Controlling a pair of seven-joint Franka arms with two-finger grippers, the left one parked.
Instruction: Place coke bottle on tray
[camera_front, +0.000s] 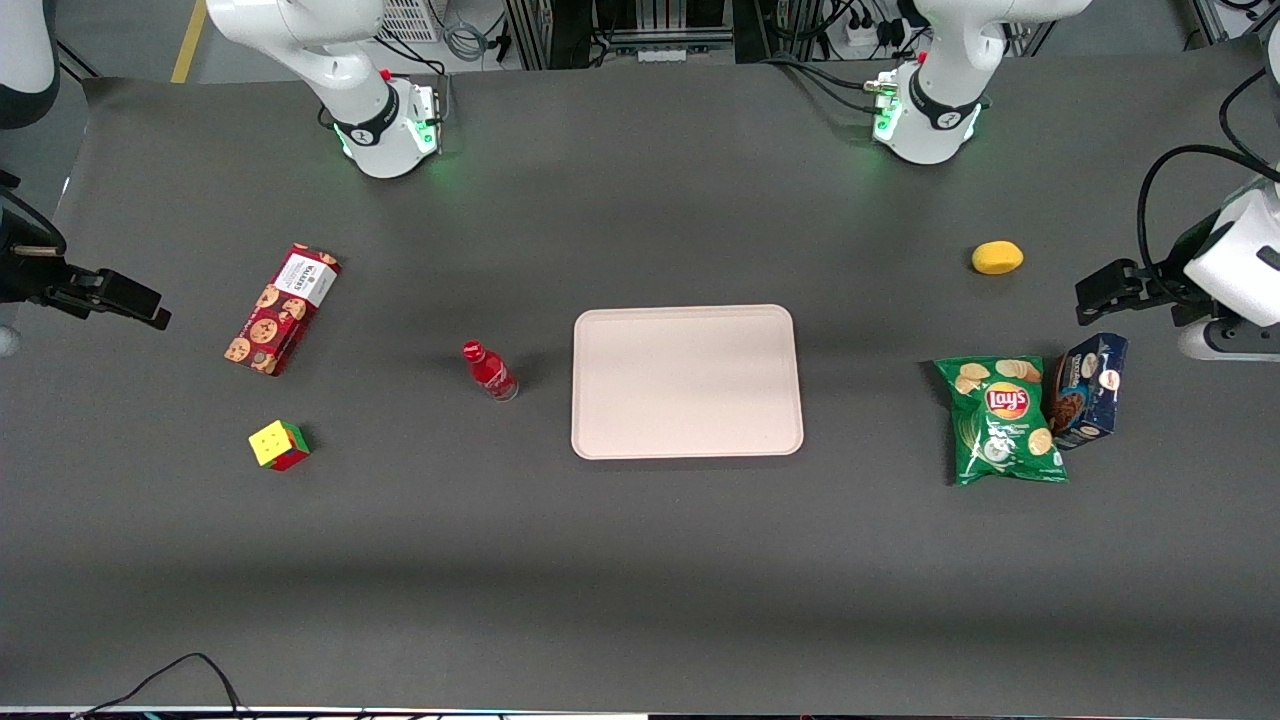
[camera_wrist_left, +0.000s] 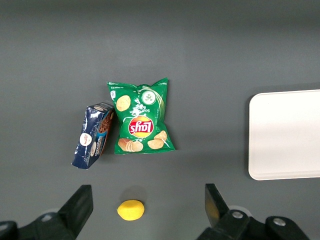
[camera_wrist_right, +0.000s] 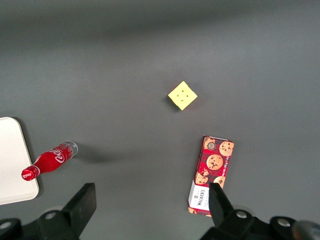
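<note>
The coke bottle (camera_front: 489, 371) (camera_wrist_right: 49, 161), small and red with a red cap, stands upright on the grey table. It is close beside the tray (camera_front: 686, 381) (camera_wrist_right: 12, 165), on the side toward the working arm's end. The tray is pale pinkish-beige and nothing lies on it. My right gripper (camera_front: 140, 305) (camera_wrist_right: 150, 202) hangs open high over the working arm's end of the table, well away from the bottle. Only bare table and the end of a red cookie box show between its fingers.
A red cookie box (camera_front: 281, 308) (camera_wrist_right: 211, 173) and a colour cube (camera_front: 278, 445) (camera_wrist_right: 182, 95) lie between gripper and bottle. Toward the parked arm's end are a green Lay's bag (camera_front: 1003, 420), a blue box (camera_front: 1088, 390) and a yellow lemon (camera_front: 997, 257).
</note>
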